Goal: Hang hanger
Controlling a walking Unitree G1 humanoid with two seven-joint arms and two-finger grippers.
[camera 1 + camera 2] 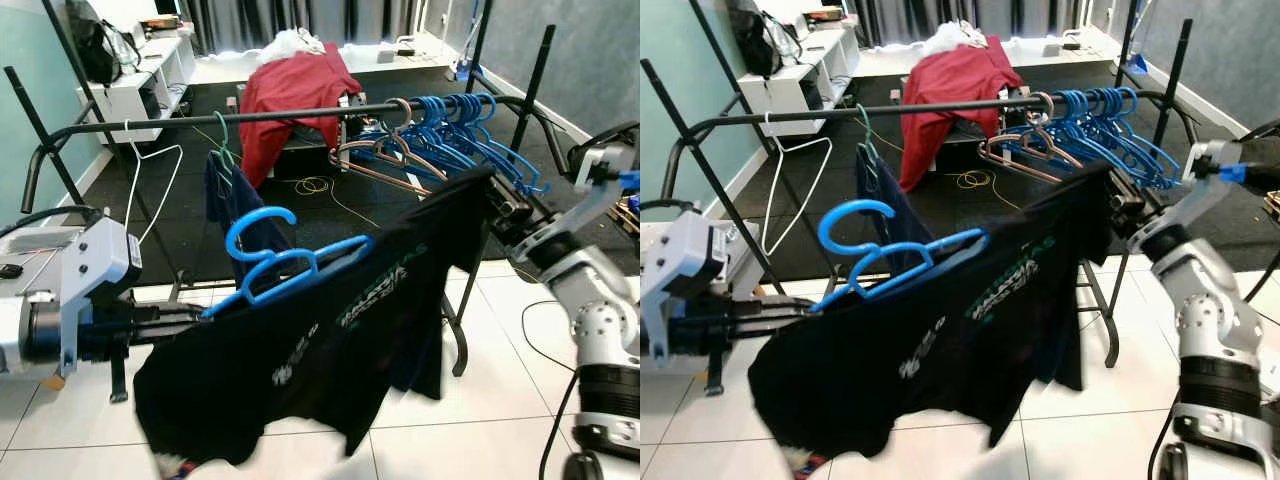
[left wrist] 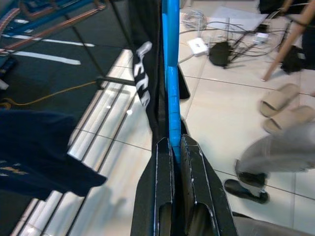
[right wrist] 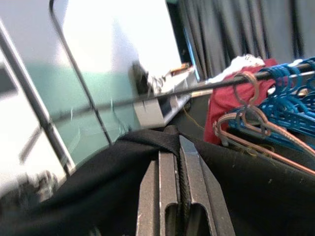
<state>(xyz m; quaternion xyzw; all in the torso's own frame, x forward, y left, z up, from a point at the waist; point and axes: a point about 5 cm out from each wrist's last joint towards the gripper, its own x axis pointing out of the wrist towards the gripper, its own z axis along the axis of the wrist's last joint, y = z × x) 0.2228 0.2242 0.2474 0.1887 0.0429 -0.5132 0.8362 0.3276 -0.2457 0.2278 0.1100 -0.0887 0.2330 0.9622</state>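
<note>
A blue plastic hanger [image 1: 272,264] carries a black printed T-shirt [image 1: 300,370] and hangs in the air in front of the black clothes rail [image 1: 180,121], hook up and below the rail. My left gripper [image 2: 175,143] is shut on the hanger's left end; in the left eye view it sits at the shirt's left shoulder [image 1: 192,318]. My right gripper [image 3: 178,143] is shut on the shirt's other shoulder, with cloth draped over its fingertips, near the rail's right part [image 1: 497,202]. The hanger's right arm shows along the shirt's top.
On the rail hang a white wire hanger [image 1: 150,170], a dark blue garment [image 1: 235,200], brown hangers [image 1: 385,160] and several blue hangers [image 1: 460,120]. A red cloth [image 1: 295,90] lies behind. A white shelf [image 1: 140,85] stands far left. A person's leg [image 2: 275,152] and slippers [image 2: 285,108] are on the floor.
</note>
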